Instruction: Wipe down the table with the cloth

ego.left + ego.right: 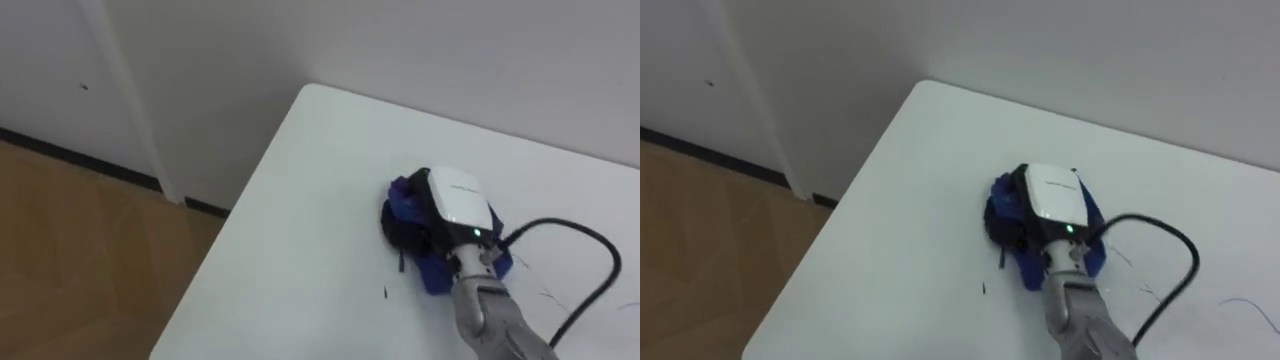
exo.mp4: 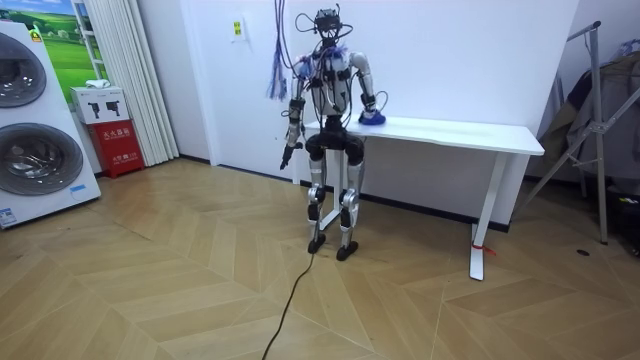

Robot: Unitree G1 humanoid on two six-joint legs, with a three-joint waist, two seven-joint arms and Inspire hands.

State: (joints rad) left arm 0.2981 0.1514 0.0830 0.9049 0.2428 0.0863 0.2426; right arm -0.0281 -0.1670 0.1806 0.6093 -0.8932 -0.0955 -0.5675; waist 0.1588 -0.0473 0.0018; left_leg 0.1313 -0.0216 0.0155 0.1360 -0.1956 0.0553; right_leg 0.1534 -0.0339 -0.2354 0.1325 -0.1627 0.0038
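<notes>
One long white table [image 1: 300, 190] stands against a white wall. It is the biggest thing here. Its far left corner is round, and brown wood floor [image 1: 80, 250] lies past its left edge.

On the table lies a dark blue cloth [image 1: 404, 198]. It is all bunched up in a lump, not spread flat. It sits near the table's left end, a little way in from the far left corner. The right hand [image 1: 458, 205] lies on top of the cloth and covers most of it. Its fingers are curled shut, down in the cloth.

Close up, the eye views show a few small dark marks [image 1: 385, 292] on the table, just in front of the cloth. They also show thin scribbly lines [image 1: 545, 292] to the right of it.

From far off, the room view shows the robot standing on both feet at the left end of the table [image 2: 450, 130], facing the wall. Its right arm reaches out to the cloth [image 2: 372, 118]. Its left hand [image 2: 287, 150] hangs down by its side, too small to tell how its fingers are. Two washing machines [image 2: 35, 160] stand stacked at the room view's left, with a small red box [image 2: 122, 145] beside them.
</notes>
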